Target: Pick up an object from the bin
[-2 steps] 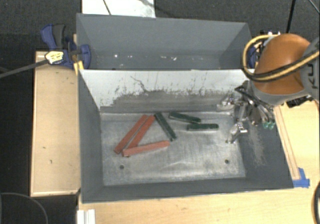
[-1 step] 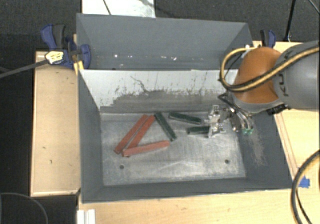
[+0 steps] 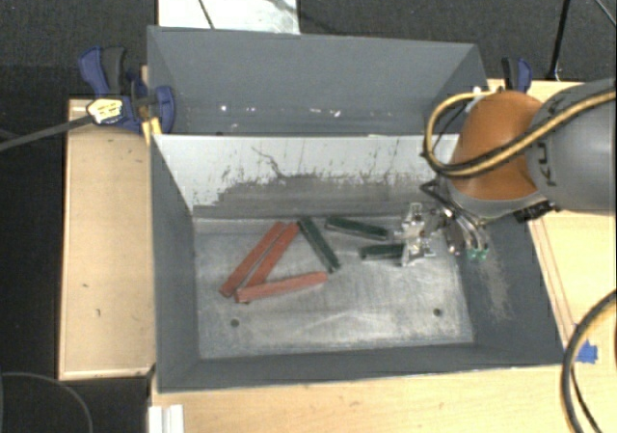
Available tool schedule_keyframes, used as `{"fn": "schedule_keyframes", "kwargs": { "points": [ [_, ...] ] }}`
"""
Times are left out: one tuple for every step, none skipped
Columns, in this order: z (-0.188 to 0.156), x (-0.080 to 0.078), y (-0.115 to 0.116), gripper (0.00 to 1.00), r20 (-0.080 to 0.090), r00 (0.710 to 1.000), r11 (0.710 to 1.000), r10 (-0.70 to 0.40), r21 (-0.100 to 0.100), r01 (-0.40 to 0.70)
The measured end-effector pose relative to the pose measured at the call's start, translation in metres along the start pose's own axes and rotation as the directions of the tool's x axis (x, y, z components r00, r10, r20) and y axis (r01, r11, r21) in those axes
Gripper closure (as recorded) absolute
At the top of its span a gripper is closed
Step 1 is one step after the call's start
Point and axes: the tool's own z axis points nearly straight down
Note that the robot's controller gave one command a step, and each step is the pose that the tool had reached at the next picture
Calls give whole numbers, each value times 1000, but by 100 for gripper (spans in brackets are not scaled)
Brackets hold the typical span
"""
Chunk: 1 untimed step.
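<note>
My gripper (image 3: 415,240) sits low in the right half of the bin, just off the right end of a dark green stick (image 3: 379,251) that lies flat and points at it. A second dark green stick (image 3: 357,227) lies just above and to the left of that one. A third dark green stick (image 3: 318,246) slants beside them, further left. Whether a stick end is between the fingers is hidden by the gripper's body.
Three reddish-brown sticks lie in the left middle of the bin: two (image 3: 258,257) side by side on a slant, one (image 3: 281,286) flat below them. The arm with its orange cover and cables comes over the bin's right wall.
</note>
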Motion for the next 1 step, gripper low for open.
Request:
{"fn": "schedule_keyframes", "kwargs": {
  "points": [
    [-144, 9, -2, 100, -5, 1000, 1000, -11, -1, 11]
  ]
}}
